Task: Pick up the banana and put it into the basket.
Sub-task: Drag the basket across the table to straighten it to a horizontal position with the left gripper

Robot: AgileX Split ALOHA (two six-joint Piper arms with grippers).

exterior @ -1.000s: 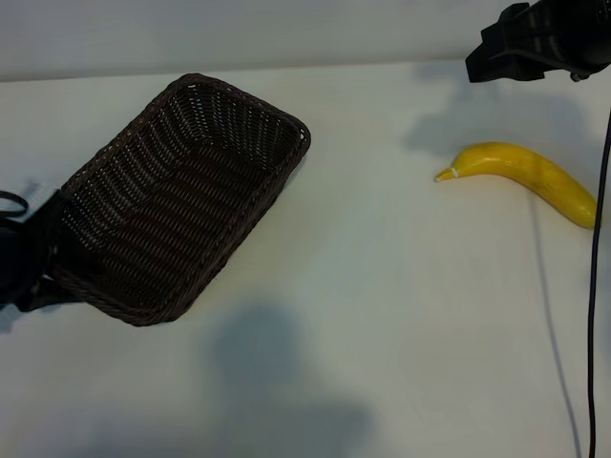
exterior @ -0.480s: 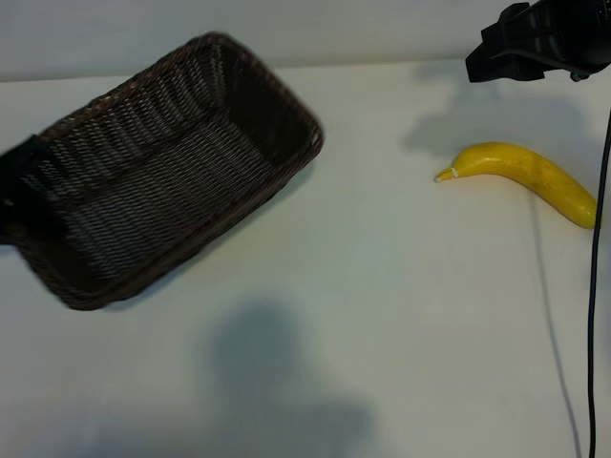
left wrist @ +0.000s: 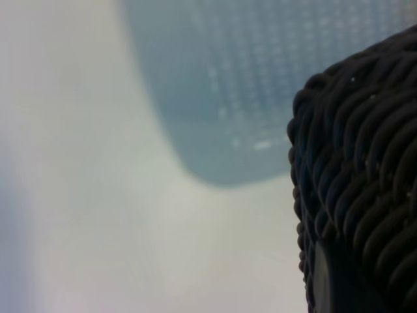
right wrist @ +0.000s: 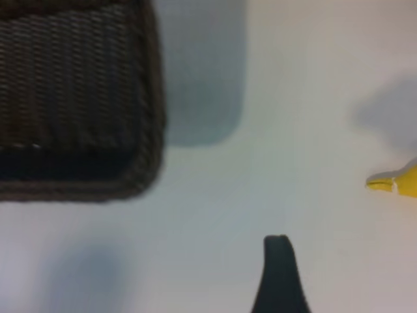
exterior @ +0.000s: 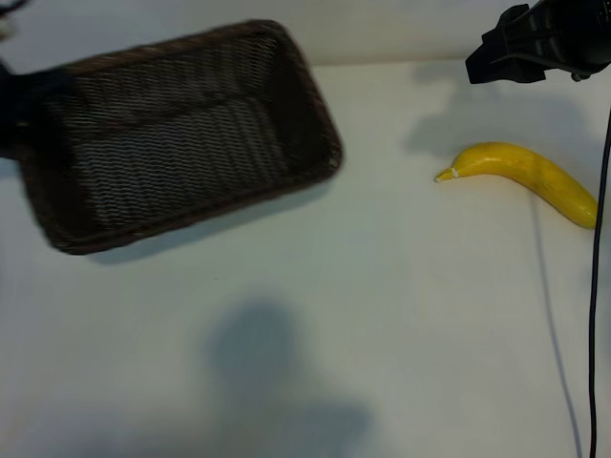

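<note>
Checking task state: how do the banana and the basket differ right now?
The banana is bright yellow, smooth and lies free on the table; the basket is dark brown, woven and held at one end by the left claw. The basket is far larger.

1. No readable text, labels, brands, numbers or signs in any view.
2. Checked the dark brown woven wicker basket (exterior: 181, 134), the bright yellow curved banana (exterior: 525, 176) and the white worktop (exterior: 382, 334): all unmarked.

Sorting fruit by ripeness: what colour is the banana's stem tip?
Pale, on a bright yellow banana; exterior view.
</note>
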